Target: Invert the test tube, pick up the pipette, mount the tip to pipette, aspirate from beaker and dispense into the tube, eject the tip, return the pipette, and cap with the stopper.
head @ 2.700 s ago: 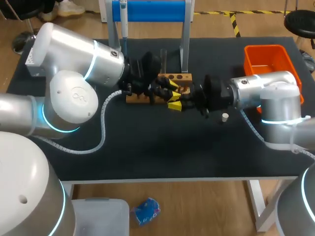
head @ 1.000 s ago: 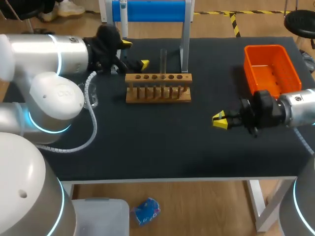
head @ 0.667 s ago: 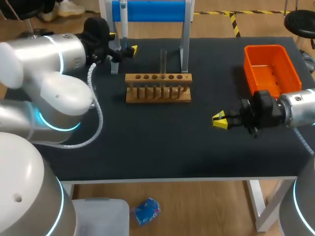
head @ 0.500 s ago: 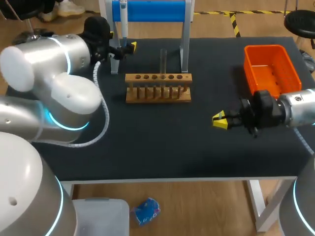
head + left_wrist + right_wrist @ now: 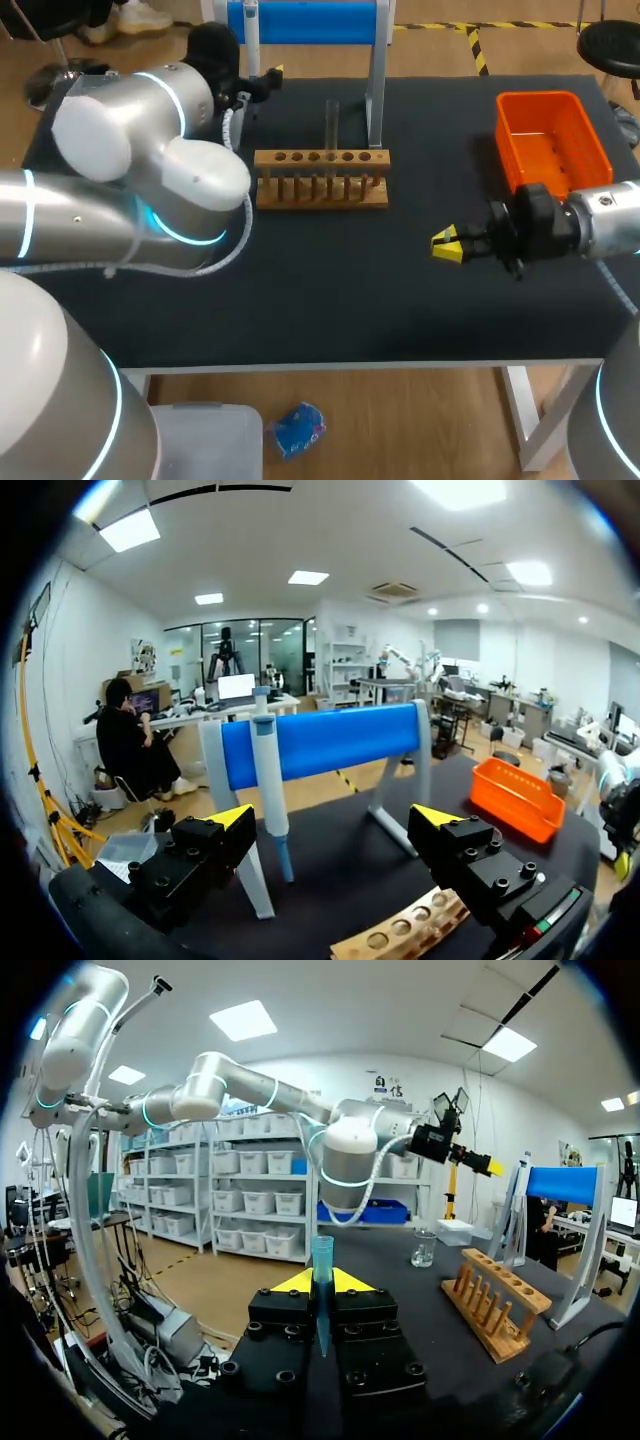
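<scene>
Pipette [image 5: 268, 775] hangs ahead of the wide-open left gripper [image 5: 335, 818]; right gripper [image 5: 322, 1282] clamps a blue tip [image 5: 321, 1256].

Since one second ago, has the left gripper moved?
Yes. The left gripper went back from the wooden rack, toward the pipette on the blue stand.

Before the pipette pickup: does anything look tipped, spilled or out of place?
Nothing stands out: the test tube stands upright in the rack, the pipette hangs on its stand, and the right gripper grips the tip.
</scene>
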`<state>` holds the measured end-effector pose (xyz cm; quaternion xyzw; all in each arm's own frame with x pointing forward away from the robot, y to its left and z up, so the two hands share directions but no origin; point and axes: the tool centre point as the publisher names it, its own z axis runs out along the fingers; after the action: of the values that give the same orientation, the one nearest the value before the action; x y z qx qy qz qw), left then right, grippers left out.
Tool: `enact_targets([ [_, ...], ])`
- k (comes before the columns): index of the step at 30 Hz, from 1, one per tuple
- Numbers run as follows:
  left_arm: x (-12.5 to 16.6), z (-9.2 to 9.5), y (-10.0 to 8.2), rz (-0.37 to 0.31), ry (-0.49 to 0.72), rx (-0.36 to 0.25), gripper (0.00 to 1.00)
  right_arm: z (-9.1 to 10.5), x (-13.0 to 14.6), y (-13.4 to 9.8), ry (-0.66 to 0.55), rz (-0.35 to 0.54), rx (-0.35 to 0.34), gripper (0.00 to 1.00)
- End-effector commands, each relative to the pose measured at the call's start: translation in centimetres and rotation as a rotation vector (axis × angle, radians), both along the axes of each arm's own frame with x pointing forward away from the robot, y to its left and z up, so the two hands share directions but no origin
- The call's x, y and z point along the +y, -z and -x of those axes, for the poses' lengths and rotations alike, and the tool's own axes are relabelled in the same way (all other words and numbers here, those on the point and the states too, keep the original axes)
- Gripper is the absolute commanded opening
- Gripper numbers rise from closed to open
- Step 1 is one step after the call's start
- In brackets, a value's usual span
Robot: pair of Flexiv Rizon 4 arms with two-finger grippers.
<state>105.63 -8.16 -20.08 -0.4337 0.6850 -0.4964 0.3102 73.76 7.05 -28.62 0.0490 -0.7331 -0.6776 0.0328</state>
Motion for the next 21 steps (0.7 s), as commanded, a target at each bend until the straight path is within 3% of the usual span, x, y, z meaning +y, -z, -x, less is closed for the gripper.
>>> enact_targets([
  [1,-0.7,-0.7,0.5,-0.01,-0.036,-0.009,1.0,0.1,-0.1,0.0,0.0,0.002,0.0,0.0],
  [12,-0.7,-0.7,0.5,-0.01,-0.036,-0.009,1.0,0.1,-0.1,0.0,0.0,0.002,0.0,0.0],
  [21,-0.5,-2.7,1.1,-0.035,-0.102,-0.012,1.0,0.1,-0.1,0.0,0.0,0.002,0.0,0.0],
])
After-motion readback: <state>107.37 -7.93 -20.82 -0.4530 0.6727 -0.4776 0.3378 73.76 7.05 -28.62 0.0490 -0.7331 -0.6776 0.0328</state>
